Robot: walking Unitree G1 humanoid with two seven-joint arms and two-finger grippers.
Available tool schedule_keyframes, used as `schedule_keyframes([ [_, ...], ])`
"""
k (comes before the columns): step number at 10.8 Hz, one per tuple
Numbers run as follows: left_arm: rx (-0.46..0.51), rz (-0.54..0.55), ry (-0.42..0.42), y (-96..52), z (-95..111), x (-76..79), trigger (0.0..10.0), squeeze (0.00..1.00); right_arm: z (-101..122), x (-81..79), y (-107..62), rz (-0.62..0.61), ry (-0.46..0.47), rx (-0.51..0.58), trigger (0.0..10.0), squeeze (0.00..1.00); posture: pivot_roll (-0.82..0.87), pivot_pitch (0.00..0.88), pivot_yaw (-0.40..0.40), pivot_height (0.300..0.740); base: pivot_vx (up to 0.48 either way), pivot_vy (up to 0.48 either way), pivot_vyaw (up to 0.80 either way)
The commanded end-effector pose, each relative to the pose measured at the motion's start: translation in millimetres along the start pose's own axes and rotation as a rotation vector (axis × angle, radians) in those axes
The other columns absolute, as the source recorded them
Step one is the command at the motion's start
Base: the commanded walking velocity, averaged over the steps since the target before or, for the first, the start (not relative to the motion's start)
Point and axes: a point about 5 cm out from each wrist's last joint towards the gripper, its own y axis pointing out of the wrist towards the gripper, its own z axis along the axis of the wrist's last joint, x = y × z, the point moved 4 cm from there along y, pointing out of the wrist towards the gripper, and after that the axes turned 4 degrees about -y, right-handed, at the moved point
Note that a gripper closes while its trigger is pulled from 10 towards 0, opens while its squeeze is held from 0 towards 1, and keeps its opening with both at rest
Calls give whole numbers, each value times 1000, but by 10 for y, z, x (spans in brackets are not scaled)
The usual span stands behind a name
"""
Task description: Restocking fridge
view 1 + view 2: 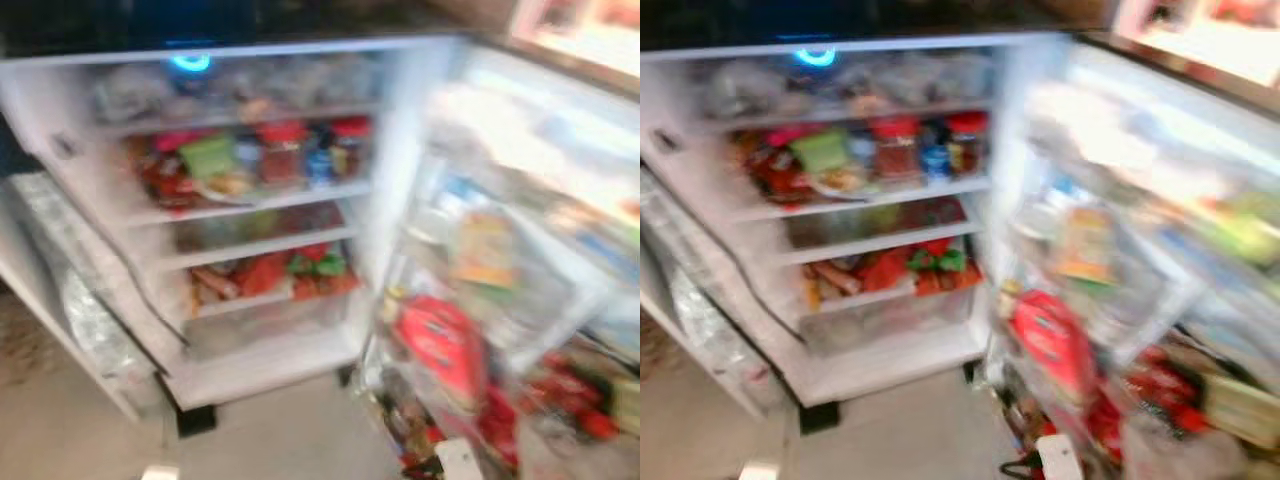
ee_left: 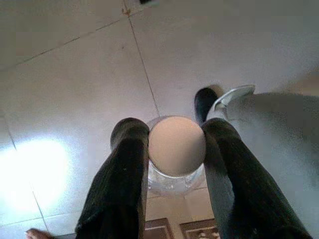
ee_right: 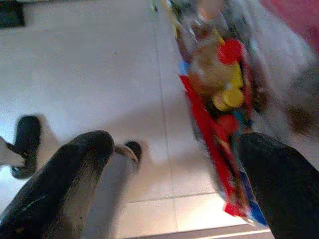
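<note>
While the head cameras blur across an open fridge point(image 1: 250, 360), the robot's two arms hang low over a pale tiled floor point(image 2: 75, 74). The left hand point(image 2: 175, 149) points down at the tiles, its two black fingers point(image 2: 124, 169) closed on a clear jar with a beige lid point(image 2: 177, 145); the lid faces the wrist camera and the glass body shows beneath it between the fingertips. A dark foot of the robot sits on the floor just beyond the jar. The right hand point(image 3: 174, 179) also points downward, its fingers point(image 3: 75, 174) spread wide apart and gripping nothing. Beyond them lie red, yellow and blue packaged groceries point(image 3: 219, 99) in the open fridge door's low rack. Ahead, the fridge's white shelves point(image 1: 250, 200) are packed: red-lidded jars point(image 1: 285, 145) and green packets on an upper shelf, red and green packages point(image 1: 270, 272) lower down, and a blue light point(image 1: 190, 62) glowing at the top. To the right, the open door's racks point(image 1: 500, 280) hold a red packet point(image 1: 440, 345) and other blurred goods.
</note>
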Motion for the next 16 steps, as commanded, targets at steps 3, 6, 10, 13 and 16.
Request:
schedule_keyframes([
  [3,49,-13,-44,-6,50,-6,10000,0,28,-8,8,6,-4,-1,10000,0,29,0,-38,740,0,0,0],
  [6,127,-21,-76,0,220,1,10000,0,136,-1,23,11,-28,14,10000,0,37,0,-39,740,0,0,0],
  [10,309,-82,-90,-10,741,116,10000,0,257,56,31,-46,-23,57,10000,0,17,0,-13,740,0,0,0],
  [13,369,-111,-69,-30,910,173,10000,0,282,77,33,-63,-45,56,10000,0,16,0,-14,740,0,0,0],
  [16,608,-227,-23,-196,1672,407,10000,0,551,88,60,-85,-98,90,10000,0,-4,0,22,740,0,0,0],
])
